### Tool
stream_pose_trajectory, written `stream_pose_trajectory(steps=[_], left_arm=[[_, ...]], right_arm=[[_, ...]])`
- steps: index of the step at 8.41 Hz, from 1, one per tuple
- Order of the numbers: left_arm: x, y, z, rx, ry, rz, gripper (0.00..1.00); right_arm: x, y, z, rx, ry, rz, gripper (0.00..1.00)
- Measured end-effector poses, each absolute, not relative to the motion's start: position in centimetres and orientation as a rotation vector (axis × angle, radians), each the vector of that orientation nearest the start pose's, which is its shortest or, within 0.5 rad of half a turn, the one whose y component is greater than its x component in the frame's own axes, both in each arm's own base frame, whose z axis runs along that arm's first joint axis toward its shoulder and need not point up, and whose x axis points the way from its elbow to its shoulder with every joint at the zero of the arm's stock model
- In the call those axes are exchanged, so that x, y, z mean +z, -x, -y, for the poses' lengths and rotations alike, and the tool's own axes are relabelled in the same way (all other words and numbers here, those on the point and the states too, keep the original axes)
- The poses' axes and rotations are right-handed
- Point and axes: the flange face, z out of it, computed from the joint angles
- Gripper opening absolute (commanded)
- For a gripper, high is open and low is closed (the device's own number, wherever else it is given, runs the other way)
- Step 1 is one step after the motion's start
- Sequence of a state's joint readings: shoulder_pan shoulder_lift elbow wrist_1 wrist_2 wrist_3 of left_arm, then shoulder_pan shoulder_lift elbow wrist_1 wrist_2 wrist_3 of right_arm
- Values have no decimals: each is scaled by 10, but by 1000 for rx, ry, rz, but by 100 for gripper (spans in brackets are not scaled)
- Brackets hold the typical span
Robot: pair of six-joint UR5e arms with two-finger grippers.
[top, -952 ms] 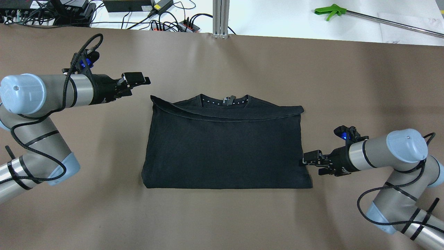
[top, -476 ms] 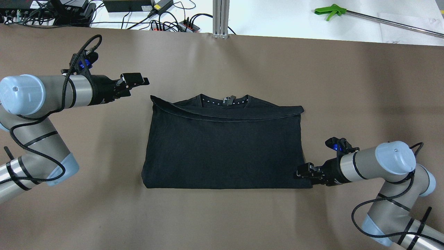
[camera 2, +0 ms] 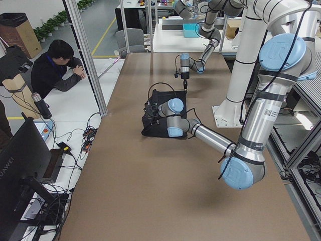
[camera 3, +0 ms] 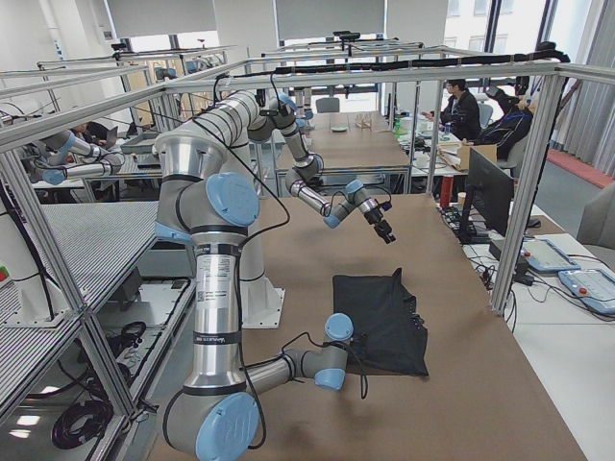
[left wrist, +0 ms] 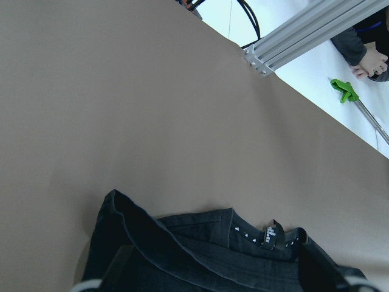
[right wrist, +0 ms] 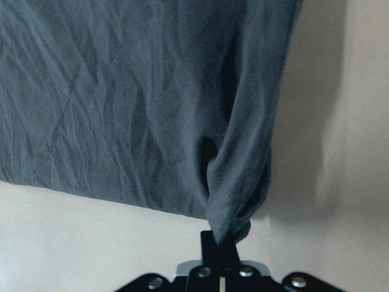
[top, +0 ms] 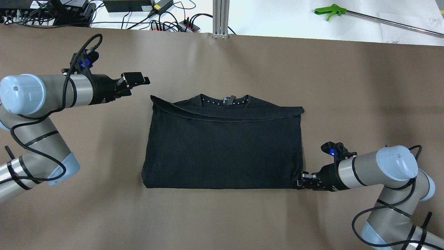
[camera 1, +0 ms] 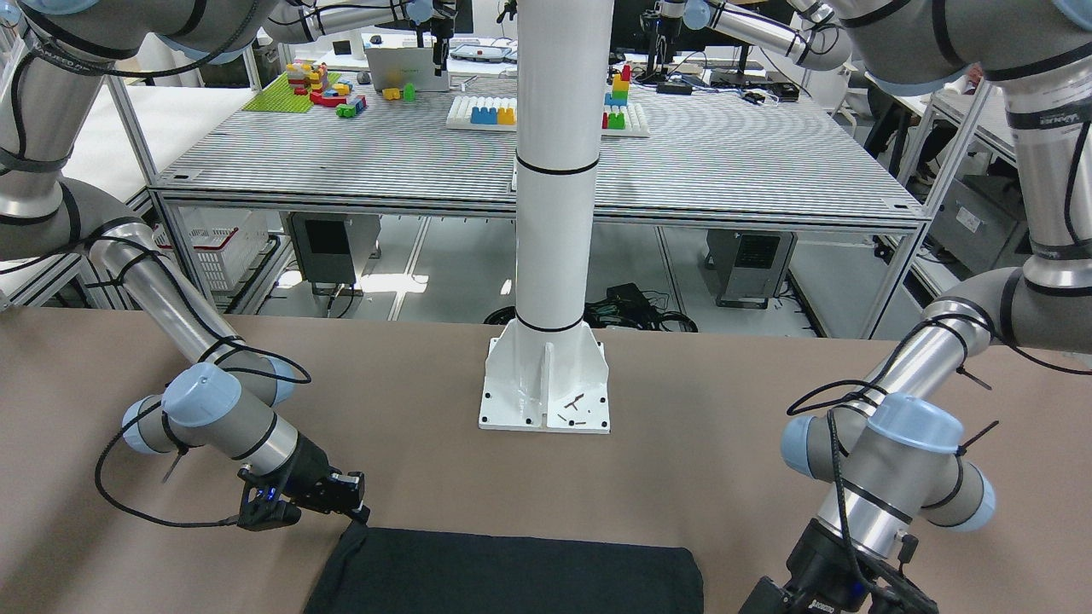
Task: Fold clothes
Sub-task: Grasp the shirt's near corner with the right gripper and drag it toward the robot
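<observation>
The clothes [top: 225,146] are one black shirt lying folded on the brown table, its collar [top: 225,100] at the far edge. My right gripper [top: 301,182] is shut on the shirt's near right corner. In the right wrist view the fabric bunches into a pinch between its fingers [right wrist: 220,243]. The front-facing view shows the same gripper [camera 1: 358,510] at the shirt's [camera 1: 512,571] corner. My left gripper [top: 143,80] hovers open beyond the far left corner, touching nothing. Its fingers [left wrist: 319,267] stand wide apart.
A green-handled tool [top: 329,12] lies on the white surface at the back right. Cables and power strips [top: 166,21] lie at the back left beside an aluminium post [top: 221,17]. The robot's white pedestal [camera 1: 546,375] stands at the near edge. A person [camera 2: 55,65] sits off the table.
My right gripper moved along the shirt's right edge to the near right corner and shut on it, bunching the fabric. The left arm has barely moved.
</observation>
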State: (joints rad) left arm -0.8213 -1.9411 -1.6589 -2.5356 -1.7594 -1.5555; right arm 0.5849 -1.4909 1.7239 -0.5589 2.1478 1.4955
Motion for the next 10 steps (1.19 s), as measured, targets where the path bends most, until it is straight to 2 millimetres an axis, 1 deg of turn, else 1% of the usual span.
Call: stream_pose_trajectory(steps=[2,3,5,6,7,8,9,10], left_arm=[[303,-334,531,-534,-442,-1374,94],[304,-333,532,-537,-444,-1373,94],[306,-332,533,-541,-446,-1367,94],[307,-332,534,-546,-450,-1364,94],[308,-331,534,-550,-454,-1361,94],[310,-331,535,-555,-458,-1357,94],[313,-330,535,-559,-458,-1352,94],[316,-331,534,-559,-455,-1347,94]], right_arm=[[409,411,327,15,94,1327,0],[395,419,305,-22,98,1347,0],[361,435,254,-118,126,1405,0],[347,447,227,-170,151,1428,41],[331,464,201,-210,163,1452,94],[319,483,174,-227,155,1471,95],[314,495,159,-207,121,1479,94],[315,500,154,-164,69,1476,94]])
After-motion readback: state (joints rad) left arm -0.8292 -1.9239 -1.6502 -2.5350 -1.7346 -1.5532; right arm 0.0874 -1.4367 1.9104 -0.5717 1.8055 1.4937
